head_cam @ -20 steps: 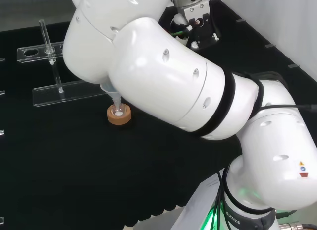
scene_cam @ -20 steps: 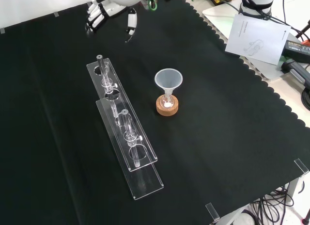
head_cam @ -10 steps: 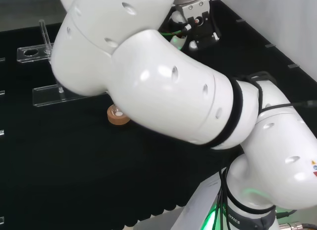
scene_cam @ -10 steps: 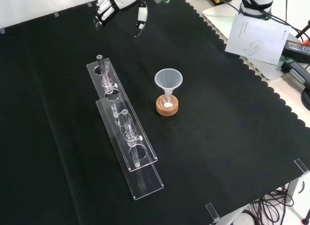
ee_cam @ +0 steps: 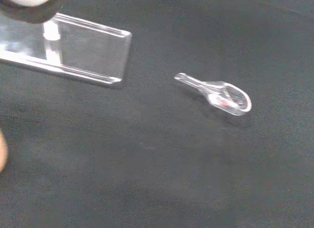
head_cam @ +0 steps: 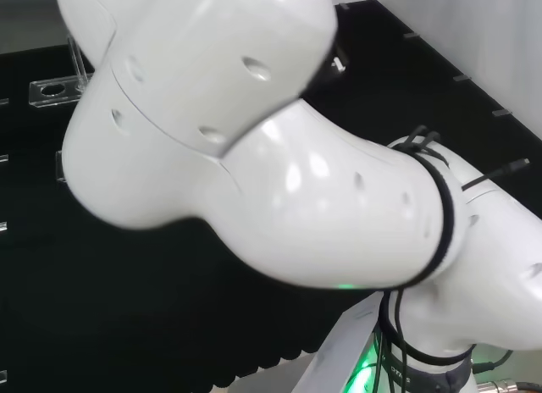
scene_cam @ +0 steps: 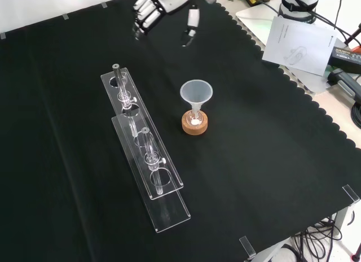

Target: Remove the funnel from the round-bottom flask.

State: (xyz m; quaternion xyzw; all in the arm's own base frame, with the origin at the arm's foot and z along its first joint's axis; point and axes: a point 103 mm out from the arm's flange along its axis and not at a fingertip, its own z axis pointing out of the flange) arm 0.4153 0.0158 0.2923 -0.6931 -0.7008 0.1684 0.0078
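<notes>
Cork ring [scene_cam: 195,123] carries the flask [scene_cam: 195,120] near the middle of the black table [scene_cam: 271,177], and the clear funnel [scene_cam: 196,94] sits upright in the flask's neck, untouched. In the front view the hand [scene_cam: 163,5] hangs above the far edge of the cloth with its fingers [scene_cam: 143,18] apart and relaxed, holding nothing. Over the last second it has slid rightward along that far edge, from well left of the funnel's line to nearly in line with it, so the approach looks under way but no grasp has begun. In the head view the arm's white links have swung across and now hide the ring and funnel.

Left of the flask in the front view stands a clear rack [scene_cam: 144,152] with tubes, near enough to matter on a sideways reach. To the right and near side the cloth lies bare, with open room. From the wrist, the rack's end [ee_cam: 88,51] and a small glass spoon [ee_cam: 221,94] lie flat on the cloth.
</notes>
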